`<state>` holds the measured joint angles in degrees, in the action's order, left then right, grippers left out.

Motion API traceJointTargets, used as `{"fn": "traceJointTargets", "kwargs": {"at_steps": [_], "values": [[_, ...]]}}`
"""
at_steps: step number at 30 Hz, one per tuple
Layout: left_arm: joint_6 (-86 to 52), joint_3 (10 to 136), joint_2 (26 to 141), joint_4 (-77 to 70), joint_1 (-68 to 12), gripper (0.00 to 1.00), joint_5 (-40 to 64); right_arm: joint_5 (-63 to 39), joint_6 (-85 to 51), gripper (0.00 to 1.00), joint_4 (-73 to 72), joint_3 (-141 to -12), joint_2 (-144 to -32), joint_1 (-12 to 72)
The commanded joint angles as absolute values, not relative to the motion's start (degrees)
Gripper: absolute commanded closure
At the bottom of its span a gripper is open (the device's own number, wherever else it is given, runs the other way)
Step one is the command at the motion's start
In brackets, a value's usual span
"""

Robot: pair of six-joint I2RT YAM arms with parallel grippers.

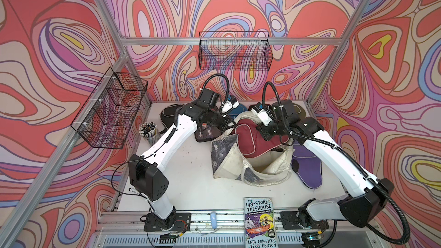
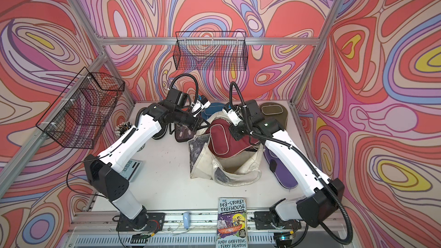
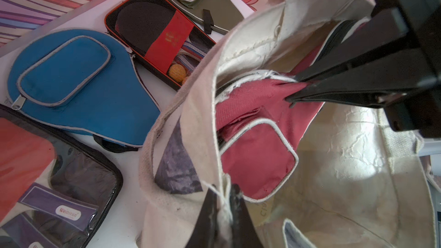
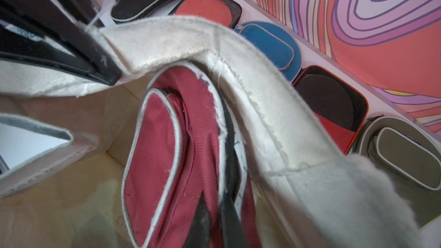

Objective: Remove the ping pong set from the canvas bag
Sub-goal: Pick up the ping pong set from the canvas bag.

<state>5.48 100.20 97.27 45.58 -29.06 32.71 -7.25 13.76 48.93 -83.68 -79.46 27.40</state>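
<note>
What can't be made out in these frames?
Floor of the canvas bag under the maroon case: hidden by the case, both wrist views.
Lower edge of the book: cut off by the frame, both top views.
Part of the purple case: covered by the right arm, both top views.

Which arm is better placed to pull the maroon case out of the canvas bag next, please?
Right: the right end effector pinches the maroon case, while the left end effector holds the canvas bag rim.
</note>
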Motion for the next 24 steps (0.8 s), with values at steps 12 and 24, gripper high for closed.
{"fn": "traceJointTargets", "kwargs": {"at_steps": [12,24], "values": [[7.8,106.5,95.7,50.5,-24.9,0.35,32.0,-7.7,15.1,1.0,42.1,-95.3,-74.9,27.1],[2.4,94.5,85.0,37.7,-18.7,0.03,44.8,-15.5,14.2,1.0,39.4,-103.4,-79.0,27.1]]}}
